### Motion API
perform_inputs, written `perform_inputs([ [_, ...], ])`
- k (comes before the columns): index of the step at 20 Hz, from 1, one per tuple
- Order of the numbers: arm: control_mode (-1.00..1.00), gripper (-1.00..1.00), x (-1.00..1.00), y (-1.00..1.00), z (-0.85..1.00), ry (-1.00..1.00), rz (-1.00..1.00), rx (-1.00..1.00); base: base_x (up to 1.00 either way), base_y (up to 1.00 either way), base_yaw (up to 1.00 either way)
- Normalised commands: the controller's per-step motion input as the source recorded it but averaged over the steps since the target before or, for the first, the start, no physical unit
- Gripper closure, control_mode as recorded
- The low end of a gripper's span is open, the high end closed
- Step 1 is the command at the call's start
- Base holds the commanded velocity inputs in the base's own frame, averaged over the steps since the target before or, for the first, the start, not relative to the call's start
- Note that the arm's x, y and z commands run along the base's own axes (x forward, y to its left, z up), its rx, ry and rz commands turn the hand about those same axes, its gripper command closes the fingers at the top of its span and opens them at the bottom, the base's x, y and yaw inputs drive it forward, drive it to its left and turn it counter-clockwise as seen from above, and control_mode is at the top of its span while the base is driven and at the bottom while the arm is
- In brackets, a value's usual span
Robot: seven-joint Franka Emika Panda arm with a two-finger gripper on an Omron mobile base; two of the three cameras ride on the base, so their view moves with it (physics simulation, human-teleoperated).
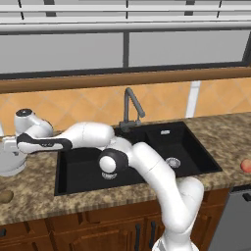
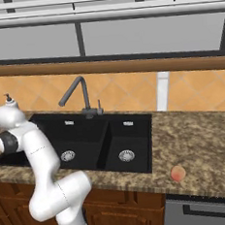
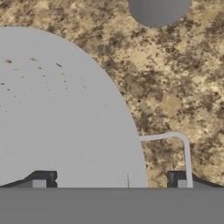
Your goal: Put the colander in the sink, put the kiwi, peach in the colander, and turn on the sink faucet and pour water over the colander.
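The colander [image 3: 57, 118] is a pale perforated bowl standing on the granite counter, with a thin wire handle [image 3: 184, 146] at its side. My gripper [image 3: 110, 180] is open just above it. One fingertip is over the bowl and the other over the counter by the handle, so the rim lies between them. In the left base view the colander [image 1: 10, 165] sits at the far left, left of the black sink [image 1: 162, 144], with my hand right above it. The brown kiwi [image 1: 5, 196] lies near the counter's front edge. The peach [image 2: 178, 173] rests right of the sink. The sink faucet [image 1: 130, 107] stands behind the basins.
A white soap pump [image 2: 8, 101] stands behind the sink's left end. A grey round object [image 3: 159, 11] sits on the counter beyond the colander. My arm stretches across the large basin [image 2: 68, 138]. A window runs above the tiled backsplash. Bare granite [image 2: 194, 131] lies right of the sink.
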Motion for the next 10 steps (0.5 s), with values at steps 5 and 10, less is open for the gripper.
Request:
perform_inputs([
  [5, -1.0, -1.0, 0.0, 0.0, -0.19, 0.0, 0.0, 0.0, 0.0, 0.0, 0.0],
  [10, -1.0, -1.0, 0.0, 0.0, 0.0, 0.0, 0.0, 0.0, 0.0, 0.0, 0.0],
])
